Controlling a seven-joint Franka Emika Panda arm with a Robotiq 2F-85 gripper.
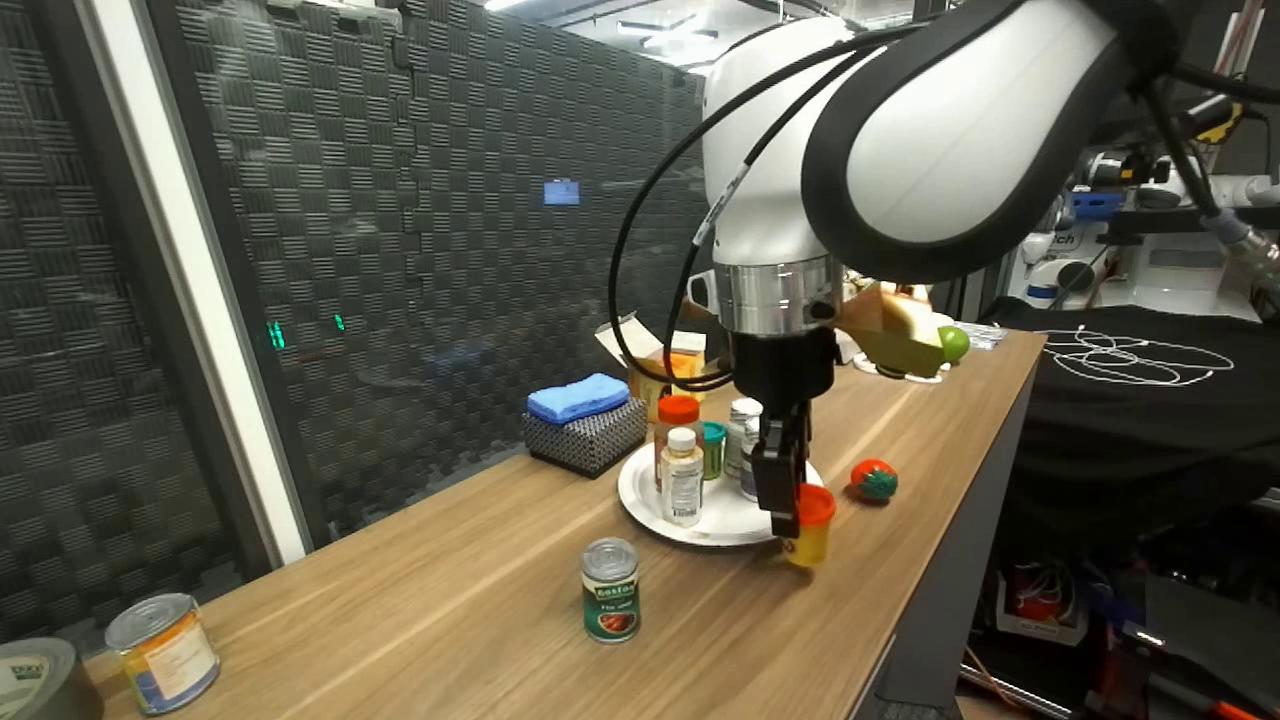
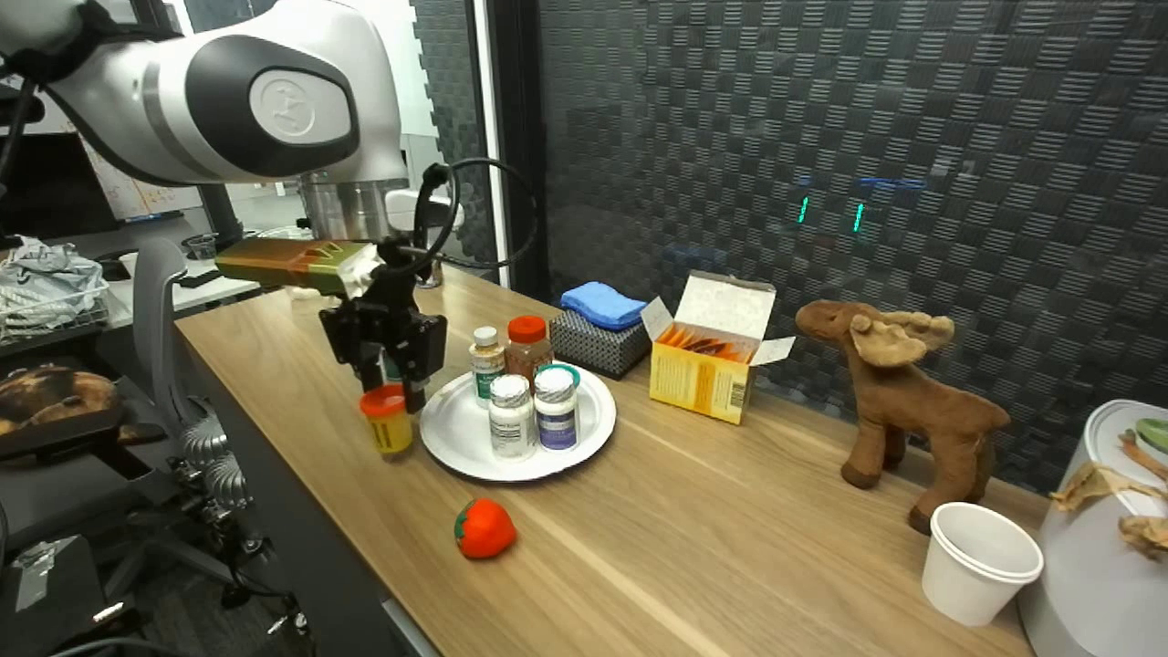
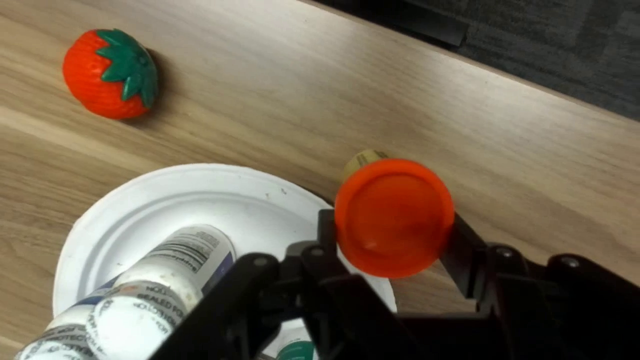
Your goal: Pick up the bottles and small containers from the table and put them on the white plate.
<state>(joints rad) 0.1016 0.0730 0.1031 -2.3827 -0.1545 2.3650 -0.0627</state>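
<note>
Bottles [image 3: 137,312] stand close-packed on the white plate [image 3: 270,205], lower left in the wrist view — one careless sweep leftward could topple them. Right of centre, both fingers [image 3: 465,257] clasp the red-lidded tub [image 3: 392,212] around its lid [image 3: 395,225], just beside the plate's rim in both exterior views; whether its base is off the table [image 3: 525,150] I cannot tell. Such a high hold may let the lid pop loose — or the base, lifted too little, snag the rim while crossing.
</note>
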